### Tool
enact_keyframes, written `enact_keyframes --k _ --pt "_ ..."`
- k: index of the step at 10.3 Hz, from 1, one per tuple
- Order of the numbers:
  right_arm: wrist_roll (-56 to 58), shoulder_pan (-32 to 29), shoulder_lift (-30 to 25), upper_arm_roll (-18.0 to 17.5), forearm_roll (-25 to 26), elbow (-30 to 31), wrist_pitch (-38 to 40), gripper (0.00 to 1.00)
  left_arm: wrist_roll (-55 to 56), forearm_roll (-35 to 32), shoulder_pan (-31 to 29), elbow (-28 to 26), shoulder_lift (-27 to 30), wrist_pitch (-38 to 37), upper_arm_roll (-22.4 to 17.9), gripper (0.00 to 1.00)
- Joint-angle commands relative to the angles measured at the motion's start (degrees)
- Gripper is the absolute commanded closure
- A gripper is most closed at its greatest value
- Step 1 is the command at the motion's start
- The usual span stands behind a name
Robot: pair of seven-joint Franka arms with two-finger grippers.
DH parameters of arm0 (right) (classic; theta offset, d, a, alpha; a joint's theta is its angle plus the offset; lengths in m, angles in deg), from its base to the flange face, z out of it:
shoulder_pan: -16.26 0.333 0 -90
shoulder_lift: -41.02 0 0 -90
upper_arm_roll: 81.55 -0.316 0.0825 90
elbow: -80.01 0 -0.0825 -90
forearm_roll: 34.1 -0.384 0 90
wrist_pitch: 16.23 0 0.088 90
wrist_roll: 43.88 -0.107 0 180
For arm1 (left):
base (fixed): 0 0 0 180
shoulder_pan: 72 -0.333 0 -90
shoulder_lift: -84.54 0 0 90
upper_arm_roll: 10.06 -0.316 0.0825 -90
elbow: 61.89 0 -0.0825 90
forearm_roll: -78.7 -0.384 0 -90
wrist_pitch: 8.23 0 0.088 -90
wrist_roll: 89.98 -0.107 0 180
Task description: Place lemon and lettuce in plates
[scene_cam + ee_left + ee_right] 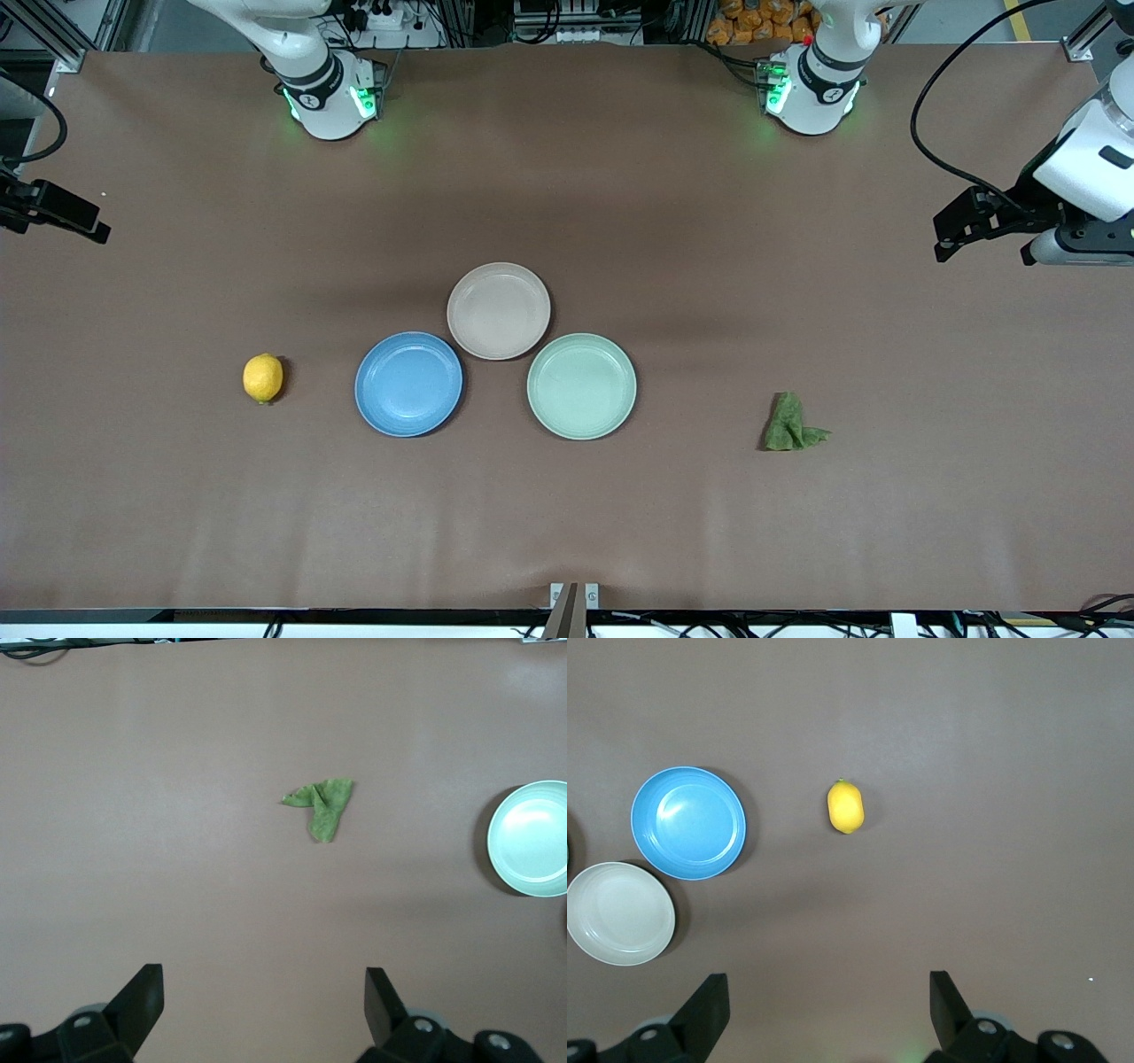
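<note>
Nothing is picked up yet. The lemon lies on the bench beside the blue plate, toward the right arm's end; the lettuce lies toward the left arm's end. Left pincer and right pincer hang released, empty. Each next needs lowering onto its item.

Both arms are waiting, raised above the bench ends. The left hand is hanging with fingers spread wide, empty. The right hand is likewise hovering open, empty.
</note>
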Motion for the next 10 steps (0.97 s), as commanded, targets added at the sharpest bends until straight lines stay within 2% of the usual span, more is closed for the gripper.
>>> enact_keyframes --k 1,10 --pt "-0.6 -0.1 0.0 -0.2 -0.7 -0.4 0.0 0.0 -0.1 1.2 -0.2 -0.5 1.1 -0.4 0.1 0.0" --pt "-0.6 0.9 0.2 -0.1 -0.8 -0.4 -0.4 0.0 0.0 1.1 0.0 -0.5 0.3 -0.4 0.1 0.0"
